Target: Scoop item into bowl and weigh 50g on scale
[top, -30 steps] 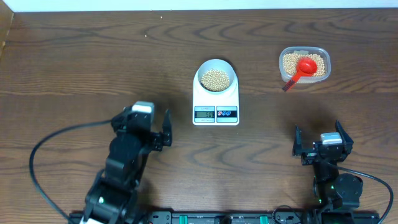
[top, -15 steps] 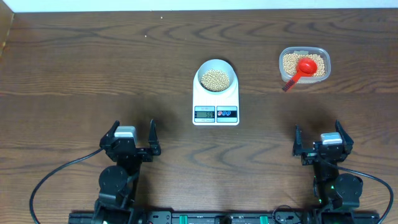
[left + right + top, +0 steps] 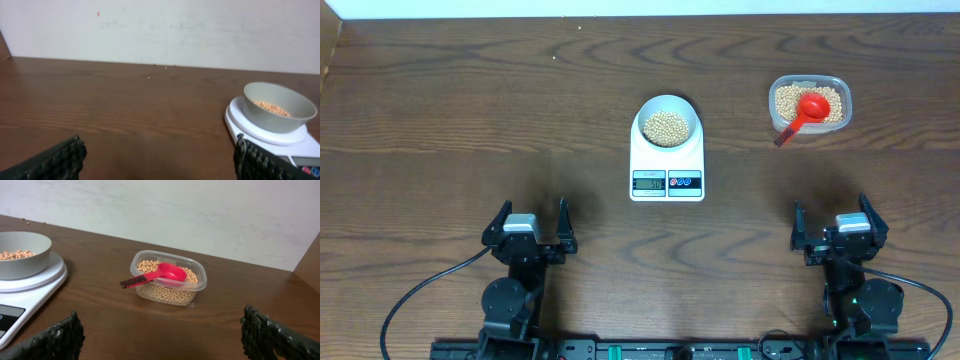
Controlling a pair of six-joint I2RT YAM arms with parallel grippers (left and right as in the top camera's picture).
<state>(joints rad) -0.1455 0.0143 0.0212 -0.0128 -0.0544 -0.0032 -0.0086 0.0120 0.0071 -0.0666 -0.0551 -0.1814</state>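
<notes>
The white bowl (image 3: 667,123) stands on the white scale (image 3: 667,183) at the table's middle, with tan beans (image 3: 666,126) inside. The bowl also shows in the left wrist view (image 3: 279,107) and the right wrist view (image 3: 20,255). A clear plastic tub (image 3: 810,103) of beans stands at the back right with a red scoop (image 3: 808,109) resting in it, its handle over the rim; both show in the right wrist view (image 3: 167,276). My left gripper (image 3: 529,225) is open and empty near the front left. My right gripper (image 3: 838,227) is open and empty near the front right.
The scale's display (image 3: 649,181) and buttons (image 3: 685,181) face the front edge. A few stray beans (image 3: 160,66) lie by the back wall. Cables (image 3: 415,295) loop from the grippers beside the arms to the front edge.
My left arm has drawn back from near the scale to its place at the front left, gripper open. The right arm, bowl, scale and tub have not moved.
</notes>
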